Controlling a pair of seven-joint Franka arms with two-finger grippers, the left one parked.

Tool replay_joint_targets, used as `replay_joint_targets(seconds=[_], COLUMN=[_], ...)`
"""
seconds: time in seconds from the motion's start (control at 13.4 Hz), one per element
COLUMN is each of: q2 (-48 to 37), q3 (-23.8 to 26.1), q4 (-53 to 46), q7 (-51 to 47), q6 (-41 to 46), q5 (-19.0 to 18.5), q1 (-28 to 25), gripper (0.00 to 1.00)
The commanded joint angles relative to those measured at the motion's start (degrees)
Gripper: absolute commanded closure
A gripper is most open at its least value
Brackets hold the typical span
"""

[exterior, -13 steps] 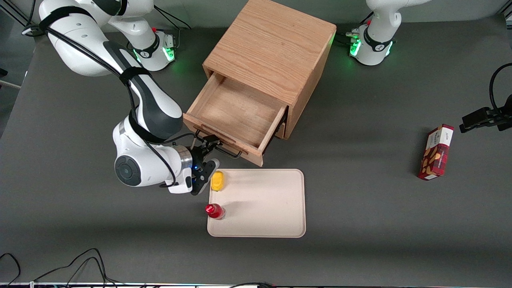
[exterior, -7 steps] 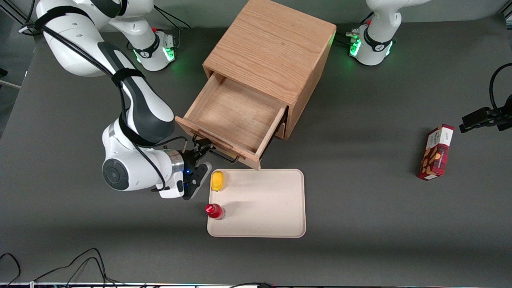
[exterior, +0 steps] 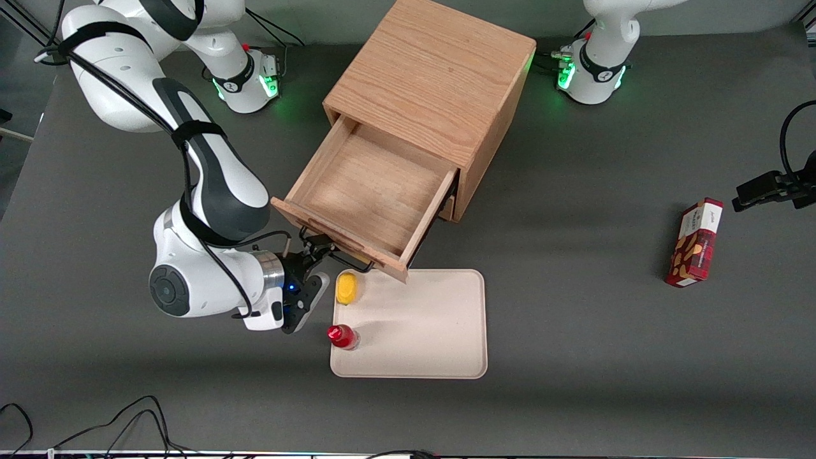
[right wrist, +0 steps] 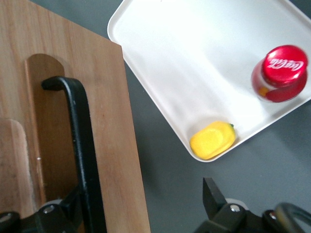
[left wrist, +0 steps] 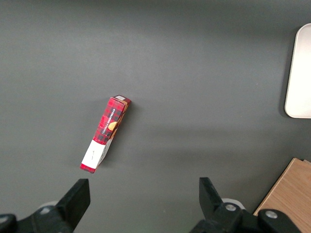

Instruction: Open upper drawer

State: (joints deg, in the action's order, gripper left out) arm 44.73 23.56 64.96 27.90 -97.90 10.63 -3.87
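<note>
The upper drawer (exterior: 370,182) of the light oak cabinet (exterior: 433,83) stands pulled well out, and its inside is bare wood. A black wire handle (exterior: 336,254) runs along its wooden front (exterior: 338,237). My right gripper (exterior: 311,254) is at that handle, nearer the front camera than the drawer front. In the right wrist view the handle (right wrist: 80,141) lies against one finger (right wrist: 60,213), while the other finger (right wrist: 212,195) stands far apart from it over the grey table. The gripper (right wrist: 138,208) is open, with the handle bar and the edge of the drawer front (right wrist: 112,126) between its fingers.
A cream tray (exterior: 427,331) lies on the table just in front of the open drawer, holding a yellow piece (exterior: 347,288) and a red-capped bottle (exterior: 342,336). Both also show in the right wrist view: yellow piece (right wrist: 212,140), bottle (right wrist: 280,73). A red box (exterior: 695,242) lies toward the parked arm's end.
The upper drawer has slid farther out of the cabinet. My gripper has moved with the handle, toward the front camera and the working arm's end.
</note>
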Motion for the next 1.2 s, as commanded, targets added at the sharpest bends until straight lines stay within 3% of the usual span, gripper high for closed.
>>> replay_joint_targets(seconds=[0.0, 1.12], q2=[2.2, -0.1], q3=[-0.7, -1.9], q4=[-4.6, -9.1], q7=[0.8, 5.2], q6=[1.3, 4.0], q5=[-1.0, -0.7], q1=[-1.3, -1.3], gripper=[0.00, 0.00])
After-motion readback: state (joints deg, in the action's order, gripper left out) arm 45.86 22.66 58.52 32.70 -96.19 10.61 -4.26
